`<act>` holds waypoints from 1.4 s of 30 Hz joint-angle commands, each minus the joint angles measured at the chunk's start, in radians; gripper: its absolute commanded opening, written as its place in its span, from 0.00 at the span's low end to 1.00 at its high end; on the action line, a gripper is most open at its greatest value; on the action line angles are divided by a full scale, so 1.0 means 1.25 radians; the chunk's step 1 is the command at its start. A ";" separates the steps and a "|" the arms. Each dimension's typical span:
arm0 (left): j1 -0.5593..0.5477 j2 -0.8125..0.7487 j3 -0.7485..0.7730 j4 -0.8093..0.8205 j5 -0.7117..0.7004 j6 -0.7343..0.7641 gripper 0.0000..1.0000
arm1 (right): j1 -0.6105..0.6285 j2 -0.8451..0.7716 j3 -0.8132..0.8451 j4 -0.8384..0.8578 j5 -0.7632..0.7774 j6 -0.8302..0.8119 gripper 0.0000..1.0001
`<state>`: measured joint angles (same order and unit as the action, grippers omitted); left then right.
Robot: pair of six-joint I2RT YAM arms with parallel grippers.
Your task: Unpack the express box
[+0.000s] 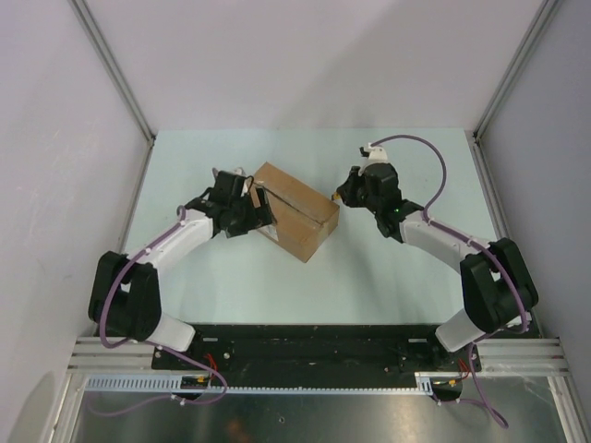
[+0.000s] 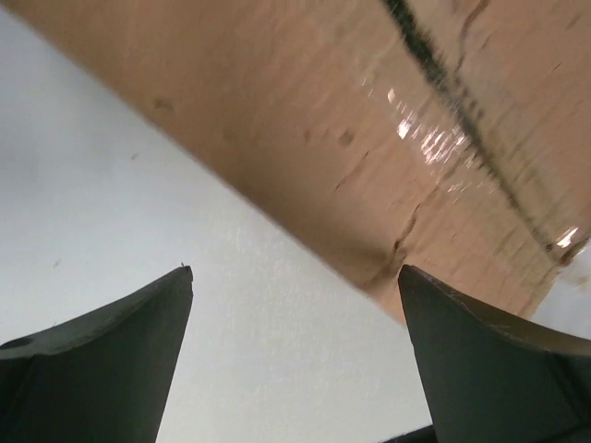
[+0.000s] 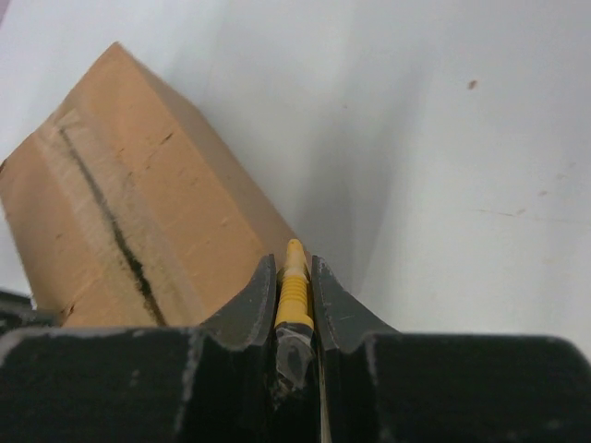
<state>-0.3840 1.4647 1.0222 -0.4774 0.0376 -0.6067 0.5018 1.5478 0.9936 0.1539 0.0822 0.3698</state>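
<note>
The express box (image 1: 294,210), a brown cardboard carton, lies at the middle of the table with its flaps shut. A dark line runs along its taped seam (image 3: 109,221). My left gripper (image 1: 259,207) is open at the box's left end. In the left wrist view its fingers stand wide apart around bare table, just short of the box's corner (image 2: 388,148). My right gripper (image 1: 343,195) hovers at the box's right corner, shut on a small yellow-and-black utility knife (image 3: 294,288). The knife's tip points at the box's edge (image 3: 212,203).
White enclosure walls with aluminium posts (image 1: 120,83) close in the pale table (image 1: 388,277) at the back and both sides. A black mounting rail (image 1: 305,346) with both arm bases runs along the near edge.
</note>
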 commanded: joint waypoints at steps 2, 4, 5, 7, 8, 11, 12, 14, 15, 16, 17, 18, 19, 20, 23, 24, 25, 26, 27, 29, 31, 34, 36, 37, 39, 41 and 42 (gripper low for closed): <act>0.041 0.015 0.002 0.253 0.149 -0.056 0.98 | 0.011 -0.006 0.032 -0.022 -0.112 -0.046 0.00; 0.054 0.046 0.012 0.258 0.165 -0.058 0.98 | 0.019 -0.018 0.032 -0.060 -0.126 -0.046 0.00; 0.058 0.055 0.020 0.259 0.177 -0.058 0.98 | 0.023 -0.023 0.033 -0.074 -0.136 -0.047 0.00; 0.074 0.077 0.028 0.264 0.188 -0.058 0.98 | 0.040 -0.033 0.033 -0.118 -0.141 -0.052 0.00; 0.079 0.084 0.039 0.267 0.198 -0.057 0.98 | 0.046 -0.048 0.032 -0.128 -0.139 -0.053 0.00; 0.098 0.129 0.073 0.269 0.225 -0.040 0.98 | 0.079 -0.075 0.032 -0.194 -0.145 -0.064 0.00; 0.102 0.142 0.085 0.270 0.235 -0.024 0.97 | 0.089 -0.082 0.033 -0.204 -0.146 -0.072 0.00; 0.112 0.183 0.121 0.270 0.257 -0.004 0.97 | 0.119 -0.094 0.032 -0.225 -0.142 -0.082 0.00; 0.113 0.195 0.133 0.270 0.274 0.026 0.97 | 0.127 -0.104 0.032 -0.231 -0.139 -0.094 0.00; 0.116 0.220 0.143 0.270 0.278 0.037 0.97 | 0.136 -0.106 0.032 -0.238 -0.130 -0.099 0.00; 0.118 0.228 0.155 0.270 0.280 0.057 0.97 | 0.147 -0.106 0.033 -0.242 -0.121 -0.103 0.00; 0.121 0.237 0.161 0.270 0.277 0.068 0.97 | 0.152 -0.106 0.032 -0.243 -0.114 -0.107 0.00; 0.123 0.244 0.165 0.270 0.269 0.077 0.97 | 0.151 -0.104 0.032 -0.245 -0.100 -0.113 0.00; 0.126 0.243 0.160 0.270 0.271 0.086 0.97 | 0.153 -0.106 0.032 -0.245 -0.094 -0.115 0.00; 0.135 0.209 0.129 0.269 0.252 0.100 0.98 | 0.159 -0.119 0.032 -0.231 -0.079 -0.129 0.00; 0.140 0.195 0.115 0.268 0.242 0.102 0.99 | 0.162 -0.129 0.035 -0.229 -0.072 -0.130 0.00; 0.141 0.176 0.102 0.265 0.227 0.105 0.99 | 0.164 -0.134 0.035 -0.230 -0.039 -0.133 0.00; 0.143 0.156 0.070 0.260 0.218 0.110 1.00 | 0.165 -0.136 0.037 -0.234 -0.019 -0.131 0.00; 0.143 0.110 0.053 0.257 0.206 0.111 1.00 | 0.172 -0.140 0.037 -0.242 0.000 -0.134 0.00; 0.143 0.063 -0.001 0.246 0.191 0.110 1.00 | 0.185 -0.157 0.040 -0.248 0.075 -0.157 0.00; 0.143 -0.009 -0.041 0.242 0.202 0.100 1.00 | 0.211 -0.179 0.043 -0.250 0.150 -0.186 0.00; 0.140 -0.095 -0.130 0.241 0.247 0.074 1.00 | 0.235 -0.204 0.049 -0.236 0.150 -0.264 0.00; 0.138 -0.131 -0.162 0.240 0.272 0.058 1.00 | 0.250 -0.233 0.052 -0.212 0.106 -0.331 0.00; 0.135 -0.161 -0.189 0.238 0.284 0.051 0.99 | 0.267 -0.237 0.053 -0.208 0.056 -0.355 0.00; 0.130 -0.180 -0.211 0.238 0.323 0.033 0.98 | 0.282 -0.242 0.052 -0.199 0.012 -0.413 0.00; 0.123 -0.190 -0.237 0.240 0.343 0.014 0.96 | 0.298 -0.230 0.052 -0.196 -0.035 -0.441 0.00; 0.117 -0.192 -0.245 0.240 0.356 0.008 0.95 | 0.304 -0.227 0.052 -0.183 0.005 -0.446 0.00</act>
<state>-0.2180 1.2491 0.7586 -0.1833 0.3897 -0.5430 0.8509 1.2655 1.0168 -0.1368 0.1219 -0.0574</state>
